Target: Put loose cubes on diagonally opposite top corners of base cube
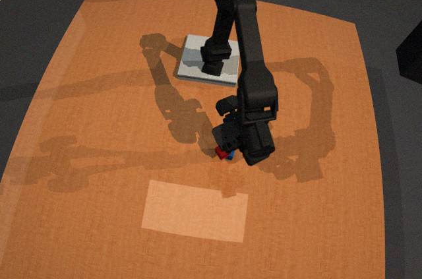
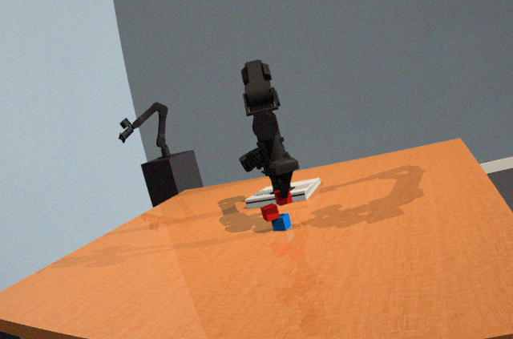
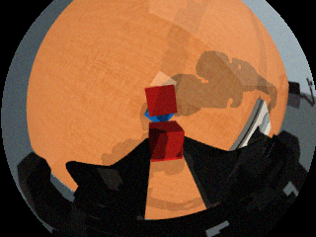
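Observation:
The blue base cube [image 1: 230, 155] [image 2: 281, 222] [image 3: 160, 117] stands on the table. A red cube [image 1: 222, 153] [image 2: 270, 211] [image 3: 161, 100] sits on one top corner of it, overhanging to the left in the exterior view. My gripper [image 2: 283, 194] [image 3: 166, 143] is shut on a second red cube, whose lower part shows below the fingertips in the exterior view. The held cube is above and behind the blue cube there, with a gap between them. In the top view my arm hides the held cube and part of the blue cube.
My arm's pale base plate [image 1: 208, 78] [image 2: 313, 189] [image 3: 245, 129] lies behind the cubes on the wooden table [image 1: 102, 235] [image 2: 373, 277]. A second arm [image 2: 162, 123] stands on a dark pedestal [image 2: 171, 173] beyond the table's left edge in the exterior view.

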Controlling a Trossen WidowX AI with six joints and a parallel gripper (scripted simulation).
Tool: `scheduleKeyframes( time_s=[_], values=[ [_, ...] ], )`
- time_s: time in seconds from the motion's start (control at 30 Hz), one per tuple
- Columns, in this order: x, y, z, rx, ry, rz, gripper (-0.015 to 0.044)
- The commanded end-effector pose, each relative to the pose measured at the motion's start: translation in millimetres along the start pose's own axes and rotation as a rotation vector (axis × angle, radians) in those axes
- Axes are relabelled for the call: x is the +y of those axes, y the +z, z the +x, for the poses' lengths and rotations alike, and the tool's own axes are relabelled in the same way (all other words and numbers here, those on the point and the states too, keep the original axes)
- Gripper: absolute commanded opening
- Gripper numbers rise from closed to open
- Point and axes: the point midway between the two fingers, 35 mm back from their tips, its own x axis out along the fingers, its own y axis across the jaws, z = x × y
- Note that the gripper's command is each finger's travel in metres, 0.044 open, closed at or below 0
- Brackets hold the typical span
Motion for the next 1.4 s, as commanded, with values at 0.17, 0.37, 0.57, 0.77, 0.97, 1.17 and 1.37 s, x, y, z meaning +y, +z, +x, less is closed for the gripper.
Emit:
scheduleKeyframes(
  time_s=[0.17, 0.37, 0.57, 0.77, 0.97, 1.17, 1.37],
  values=[
    [0, -1, 19, 0.005, -0.005, 0.004, 0.0105],
    [0, -1, 25, 0.005, -0.005, 0.004, 0.0105],
    [0, -1, 25, 0.005, -0.005, 0.004, 0.0105],
    [0, -1, 26, 0.005, -0.005, 0.004, 0.0105],
    [0, -1, 26, 0.005, -0.005, 0.004, 0.0105],
    [0, -1, 26, 0.005, -0.005, 0.004, 0.0205],
    [0, -1, 25, 0.004, -0.006, 0.003, 0.0205]
  ],
)
